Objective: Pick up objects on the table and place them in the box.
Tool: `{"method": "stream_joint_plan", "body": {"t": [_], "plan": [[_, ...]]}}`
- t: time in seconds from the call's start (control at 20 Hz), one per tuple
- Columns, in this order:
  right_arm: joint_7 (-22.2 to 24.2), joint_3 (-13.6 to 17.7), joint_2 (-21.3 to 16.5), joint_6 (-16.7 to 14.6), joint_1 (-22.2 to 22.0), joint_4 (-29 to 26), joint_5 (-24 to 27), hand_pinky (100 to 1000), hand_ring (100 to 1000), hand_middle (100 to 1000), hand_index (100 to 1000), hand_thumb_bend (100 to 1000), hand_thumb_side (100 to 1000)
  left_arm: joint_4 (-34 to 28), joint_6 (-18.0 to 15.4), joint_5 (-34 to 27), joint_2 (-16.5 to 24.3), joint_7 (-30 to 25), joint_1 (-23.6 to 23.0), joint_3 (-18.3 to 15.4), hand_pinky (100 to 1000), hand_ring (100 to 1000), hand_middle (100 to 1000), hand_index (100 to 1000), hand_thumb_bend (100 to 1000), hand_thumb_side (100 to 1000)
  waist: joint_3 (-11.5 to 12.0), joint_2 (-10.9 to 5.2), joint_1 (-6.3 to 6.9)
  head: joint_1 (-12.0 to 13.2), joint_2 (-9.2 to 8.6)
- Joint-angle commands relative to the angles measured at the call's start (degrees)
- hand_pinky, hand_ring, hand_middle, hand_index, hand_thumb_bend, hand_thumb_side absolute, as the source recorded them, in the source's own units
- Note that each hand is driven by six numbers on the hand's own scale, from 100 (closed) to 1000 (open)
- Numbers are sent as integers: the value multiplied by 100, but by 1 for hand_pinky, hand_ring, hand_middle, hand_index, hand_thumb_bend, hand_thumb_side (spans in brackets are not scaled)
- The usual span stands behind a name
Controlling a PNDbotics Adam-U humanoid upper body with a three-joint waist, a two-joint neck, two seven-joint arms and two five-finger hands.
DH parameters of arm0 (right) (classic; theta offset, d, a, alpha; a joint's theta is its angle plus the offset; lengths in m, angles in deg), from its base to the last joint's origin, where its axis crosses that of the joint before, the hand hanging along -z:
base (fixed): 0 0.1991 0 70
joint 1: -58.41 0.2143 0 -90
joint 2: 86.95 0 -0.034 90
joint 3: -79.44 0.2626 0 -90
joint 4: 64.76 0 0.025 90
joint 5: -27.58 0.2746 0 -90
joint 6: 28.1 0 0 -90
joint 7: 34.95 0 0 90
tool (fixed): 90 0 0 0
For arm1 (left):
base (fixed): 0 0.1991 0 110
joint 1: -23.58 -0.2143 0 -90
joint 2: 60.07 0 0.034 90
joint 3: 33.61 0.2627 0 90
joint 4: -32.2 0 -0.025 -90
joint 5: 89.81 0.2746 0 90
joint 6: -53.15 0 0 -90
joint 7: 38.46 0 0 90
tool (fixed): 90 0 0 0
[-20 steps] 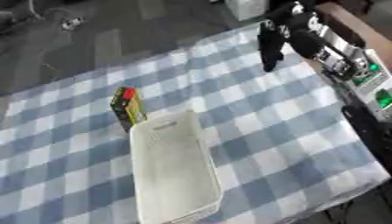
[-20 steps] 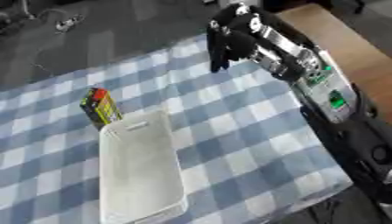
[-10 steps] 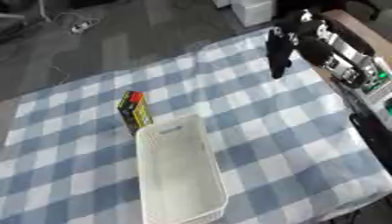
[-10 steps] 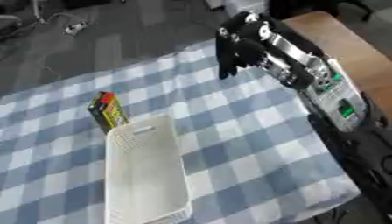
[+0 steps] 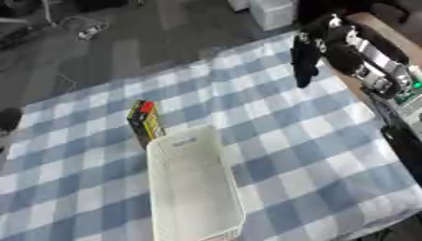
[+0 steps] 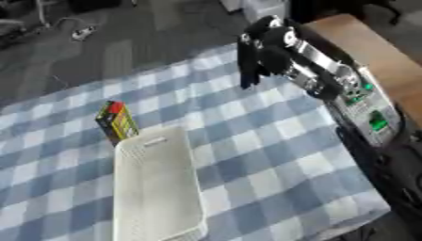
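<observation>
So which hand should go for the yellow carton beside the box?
Probably the left. The left hand is just edging into view at the left, the right one hanging fingers-down over the far side of the cloth. The yellow carton stands against the white box at its far end, nothing between.

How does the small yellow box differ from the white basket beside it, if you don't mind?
The yellow box is small, colourful with a red end, and closed; the white basket is far larger, plain and open-topped. The box stands on a narrow side, while the basket lies flat and long. Both sit close together on the checked cloth.
</observation>
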Motion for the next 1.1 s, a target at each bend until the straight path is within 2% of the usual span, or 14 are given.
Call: {"method": "stream_joint_plan", "body": {"t": [0.05, 0.2, 0.45, 0.6, 0.8, 1.1], "plan": [[719, 32, -113, -665, 64, -43, 53, 100, 285, 389, 496, 100, 1000, 487, 64, 197, 339, -99, 221, -82, 465, 472, 750, 844, 763, 734, -9, -84, -19, 165, 114], [747, 24, -118, -665, 69, -43, 75, 100, 285, 389, 496, 100, 1000, 956, 94, 267, 447, -236, 390, -70, 464, 472, 750, 841, 756, 750, -26, -87, -10, 160, 178], [786, 17, -114, -673, 77, -43, 80, 100, 285, 390, 497, 100, 1000, 1651, 224, 424, 517, -413, 633, -78, 456, 470, 754, 838, 742, 773, -55, -78, -4, 225, 179], [807, 9, -107, -680, 81, -43, 77, 100, 285, 390, 497, 100, 1000, 2060, 344, 409, 470, -461, 764, -115, 445, 461, 757, 842, 737, 786, -64, -69, -6, 254, 86], [824, -2, -104, -690, 98, -43, 89, 100, 285, 390, 497, 100, 1000, 2476, 409, 278, 397, -612, 952, -127, 444, 460, 762, 843, 782, 803, -84, -64, -7, 223, -18], [848, -15, -97, -655, 141, -43, 145, 100, 285, 390, 497, 100, 1000, 2899, 491, 370, 350, -1082, 1202, -94, 454, 473, 787, 835, 802, 840, -126, -81, 3, 212, -74]]}}
